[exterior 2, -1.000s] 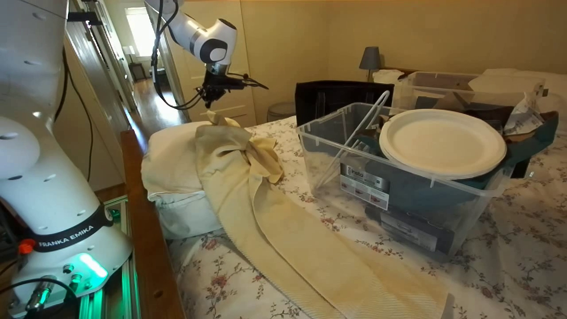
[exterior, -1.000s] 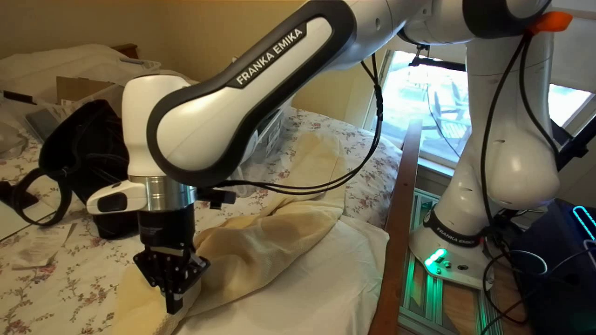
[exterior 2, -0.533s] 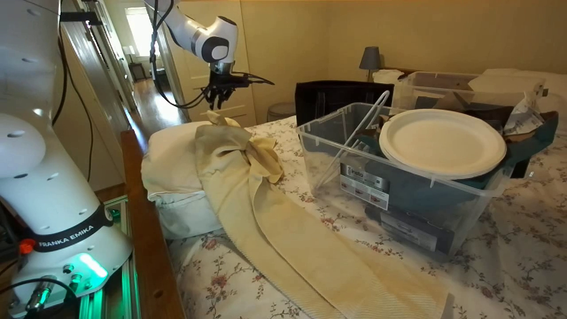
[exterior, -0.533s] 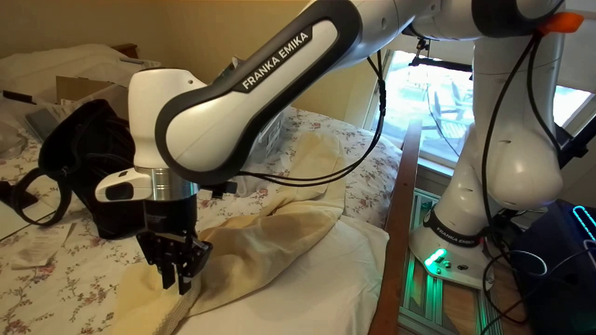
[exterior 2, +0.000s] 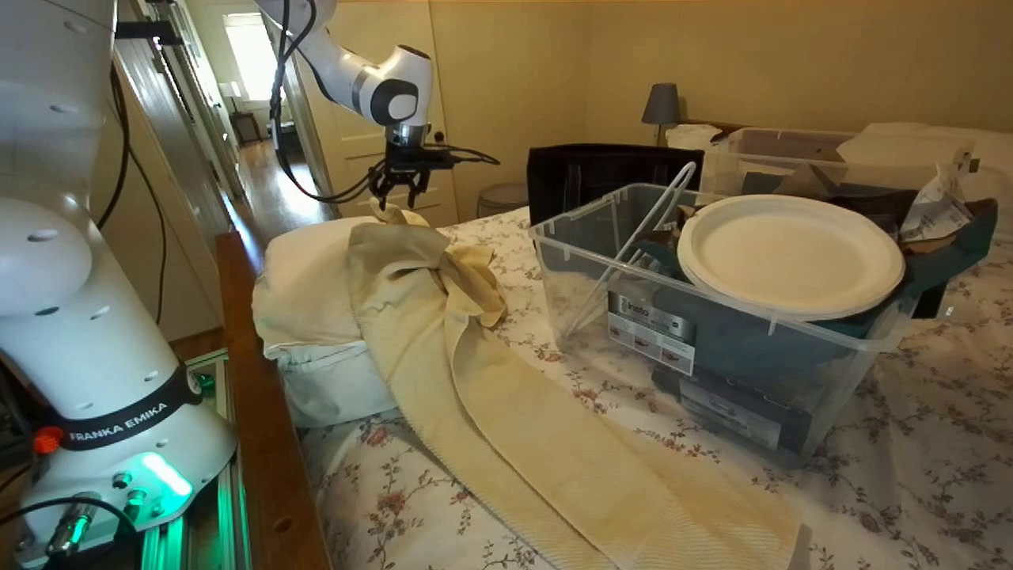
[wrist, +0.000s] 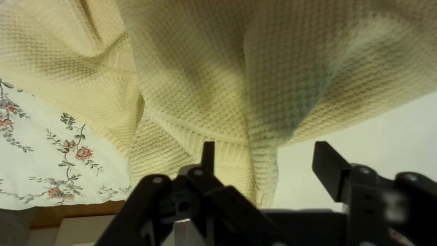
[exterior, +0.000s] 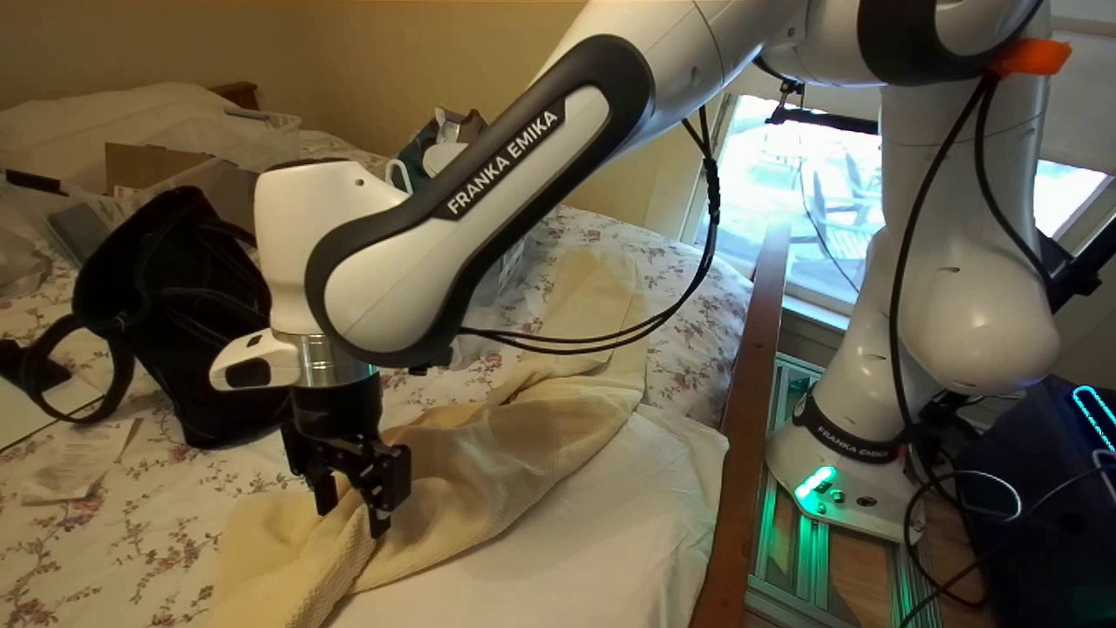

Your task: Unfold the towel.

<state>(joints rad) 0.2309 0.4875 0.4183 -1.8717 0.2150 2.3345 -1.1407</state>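
Observation:
The towel, a pale-yellow waffle-textured cloth, stretches across the bed in long creased folds (exterior: 514,462) (exterior 2: 554,427). Its near end is bunched up over the white pillow (exterior: 567,549). My gripper (exterior: 352,516) (exterior 2: 396,205) stands open above that end, fingers pointing down. In the wrist view a raised ridge of the towel (wrist: 263,160) with a ribbed hem shows between the spread fingers of the gripper (wrist: 265,150), with white cloth beside it. Nothing is gripped. Whether the fingertips touch the towel I cannot tell.
A black bag (exterior: 166,296) stands close behind the gripper on the floral bedspread (exterior: 78,558). A clear bin (exterior 2: 712,356) holding white plates (exterior 2: 791,253) sits beside the towel. A wooden bed rail (exterior: 741,471) runs between bed and robot base.
My gripper has gone from shut to widely open. It has shifted rightward in both exterior views, over the towel's ridge, and come down a little over the last half second. The towel looks unmoved.

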